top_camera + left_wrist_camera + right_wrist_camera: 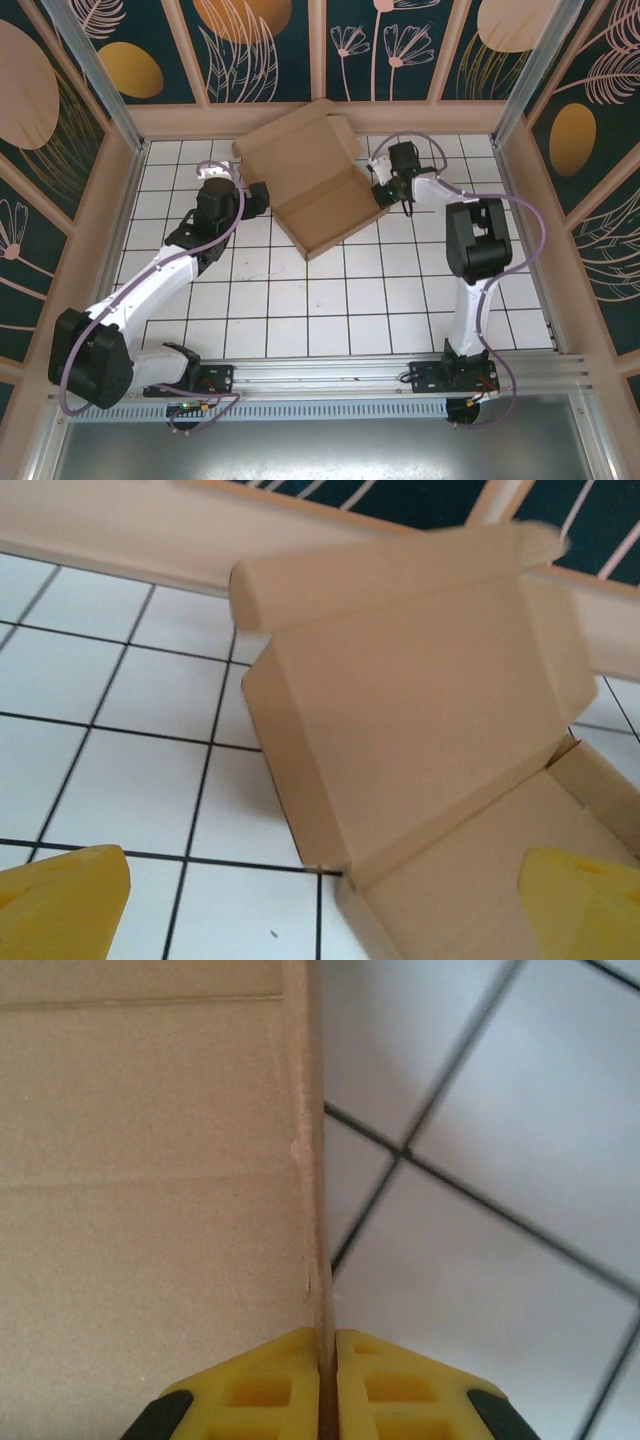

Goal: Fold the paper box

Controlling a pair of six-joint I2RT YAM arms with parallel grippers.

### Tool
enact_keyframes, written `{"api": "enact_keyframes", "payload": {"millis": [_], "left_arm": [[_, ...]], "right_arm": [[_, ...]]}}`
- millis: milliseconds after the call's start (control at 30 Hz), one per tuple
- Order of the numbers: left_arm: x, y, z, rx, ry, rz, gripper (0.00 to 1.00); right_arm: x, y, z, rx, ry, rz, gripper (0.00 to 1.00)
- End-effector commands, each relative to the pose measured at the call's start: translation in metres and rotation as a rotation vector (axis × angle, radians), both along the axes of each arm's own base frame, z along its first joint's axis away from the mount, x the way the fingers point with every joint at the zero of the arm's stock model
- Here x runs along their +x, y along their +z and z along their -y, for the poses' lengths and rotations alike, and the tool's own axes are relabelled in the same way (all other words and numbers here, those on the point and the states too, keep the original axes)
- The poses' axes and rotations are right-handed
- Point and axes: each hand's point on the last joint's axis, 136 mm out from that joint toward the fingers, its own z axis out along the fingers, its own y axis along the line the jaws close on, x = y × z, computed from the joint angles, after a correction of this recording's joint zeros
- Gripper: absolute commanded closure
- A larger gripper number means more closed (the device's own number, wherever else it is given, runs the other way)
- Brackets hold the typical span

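Observation:
The brown paper box [315, 180] lies partly folded at the far middle of the tiled floor, its lid panel raised toward the back wall. My right gripper [380, 193] is shut on the box's right side wall [318, 1210], the thin cardboard edge pinched between the yellow fingers [260, 1390]. My left gripper [262, 196] stands open at the box's left side; in the left wrist view its yellow fingertips [60, 900] frame the raised lid [400, 710] and the near left corner of the base.
A low wooden wall [180, 120] borders the tiled floor [330, 310] close behind the box. Wooden side rails [115, 200] close in left and right. The right arm's purple cable [530, 215] loops above its elbow.

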Motion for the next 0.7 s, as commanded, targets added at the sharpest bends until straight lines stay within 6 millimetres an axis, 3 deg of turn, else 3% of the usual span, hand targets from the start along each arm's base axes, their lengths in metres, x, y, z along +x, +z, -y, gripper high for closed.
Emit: {"api": "enact_keyframes", "payload": {"millis": [0, 200, 400, 533, 667], "left_arm": [[-0.002, -0.008, 0.013, -0.017, -0.052, -0.023, 0.01], [0.001, -0.037, 0.020, -0.085, -0.035, -0.110, 0.01], [0.016, -0.049, 0.034, -0.084, -0.068, -0.147, 0.01], [0.045, -0.039, 0.044, -0.017, -0.172, -0.122, 0.01], [0.087, -0.025, 0.039, -0.008, -0.215, -0.133, 0.03]], "right_arm": [[0.006, 0.037, 0.008, 0.091, -0.325, 0.194, 0.89], [-0.050, 0.036, 0.011, 0.246, -0.601, 0.240, 0.87], [-0.089, 0.028, 0.007, 0.288, -0.623, 0.213, 0.86], [-0.099, 0.030, 0.009, 0.253, -0.550, 0.224, 0.86], [-0.101, 0.033, 0.007, 0.197, -0.450, 0.262, 0.88]]}}
